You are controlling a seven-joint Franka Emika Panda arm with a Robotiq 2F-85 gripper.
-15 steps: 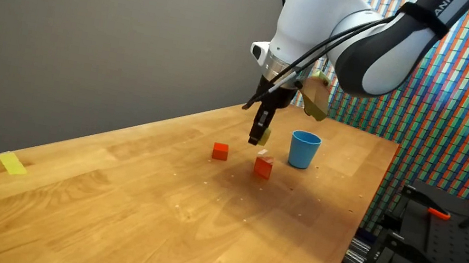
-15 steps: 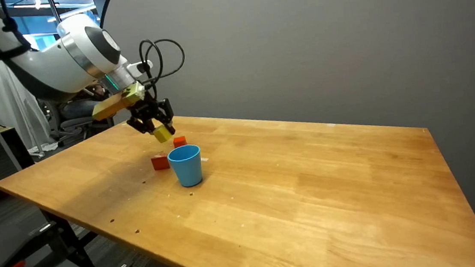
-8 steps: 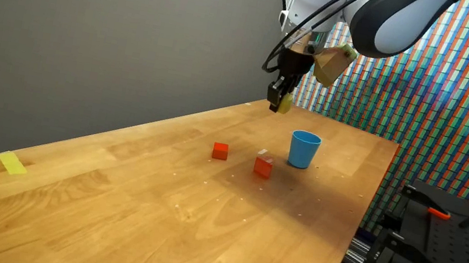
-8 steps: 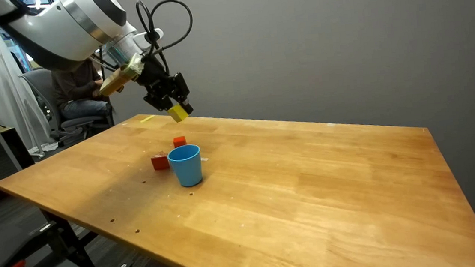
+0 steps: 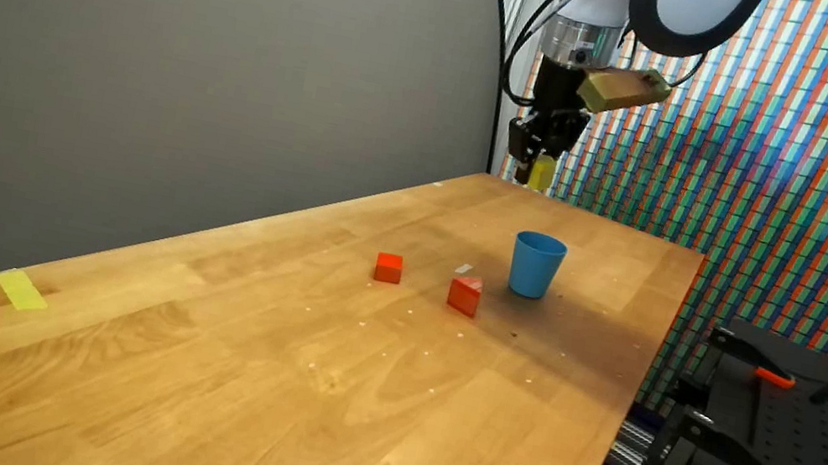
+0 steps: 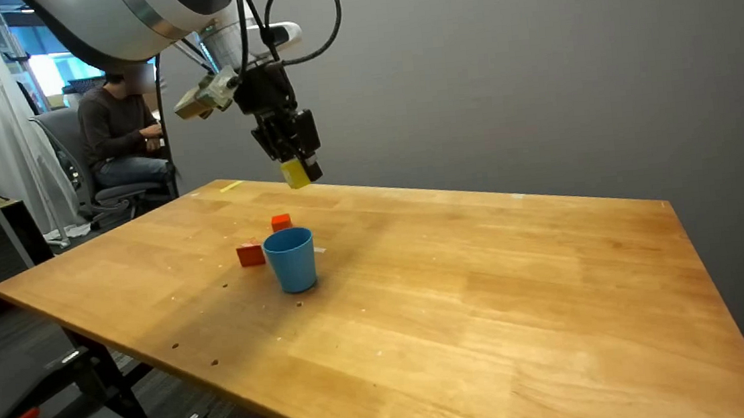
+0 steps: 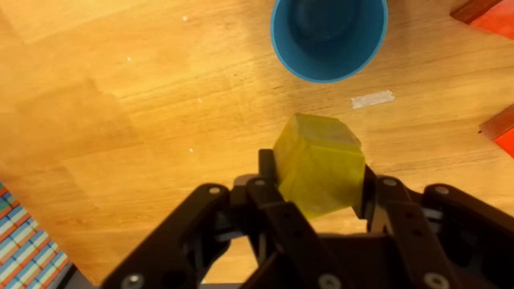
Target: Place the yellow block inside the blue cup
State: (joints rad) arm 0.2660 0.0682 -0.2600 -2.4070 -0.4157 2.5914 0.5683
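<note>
Above the wooden table (image 6: 520,290), my gripper (image 7: 318,176) holds the yellow block (image 6: 295,174) clamped in its jaws, higher than a second ago; I judge lifting done, aligning over the blue cup (image 6: 294,263) next.

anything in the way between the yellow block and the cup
Nothing visible: the gripper holds the yellow block aloft, the cup is uncovered, and in the wrist view both red blocks lie off to the right.

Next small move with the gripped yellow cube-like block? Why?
Probably ease the black gripper sideways toward the plain blue cylindrical cup before lowering: the yellow block is held high, and in the wrist view it doesn't overlap the cup's open mouth.
</note>
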